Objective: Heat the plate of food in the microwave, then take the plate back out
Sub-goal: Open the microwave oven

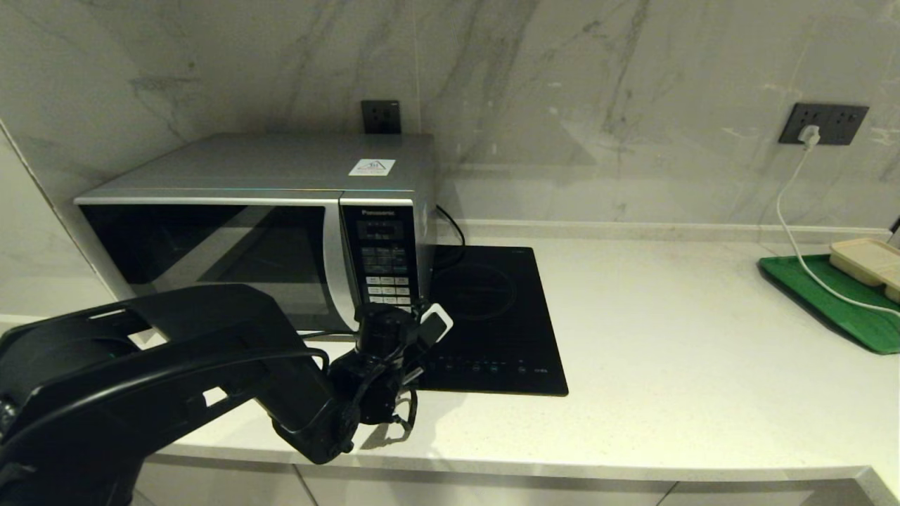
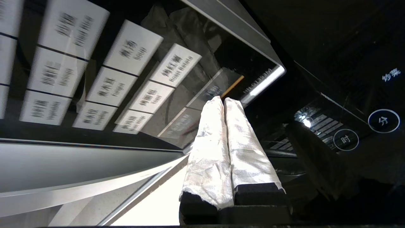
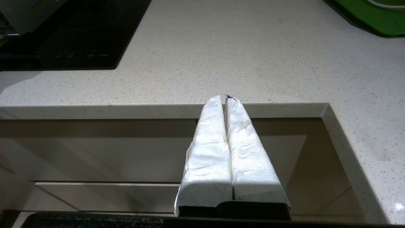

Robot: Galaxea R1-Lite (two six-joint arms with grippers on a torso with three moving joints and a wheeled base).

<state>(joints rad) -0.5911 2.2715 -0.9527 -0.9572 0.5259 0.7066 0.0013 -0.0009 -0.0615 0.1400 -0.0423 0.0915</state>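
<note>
The silver microwave (image 1: pixel 267 176) stands at the left of the counter with its dark glass door closed. The plate of food is out of view. My left gripper (image 1: pixel 397 309) is shut with nothing in it, its taped fingertips (image 2: pixel 218 104) pointed at the lowest row of the button panel (image 1: pixel 385 260), near the microwave's bottom right corner. In the left wrist view the white buttons (image 2: pixel 126 63) fill the space beside my left gripper (image 2: pixel 223 99); whether the tips touch a button I cannot tell. My right gripper (image 3: pixel 225 98) is shut and empty, parked above the level of the counter's front edge.
A flat black induction hob (image 1: pixel 492 316) lies right beside the microwave, under my left wrist. At the far right sits a green tray (image 1: pixel 837 302) carrying a beige rectangular tray (image 1: pixel 868 263). A white cable (image 1: pixel 794 211) runs to a wall socket.
</note>
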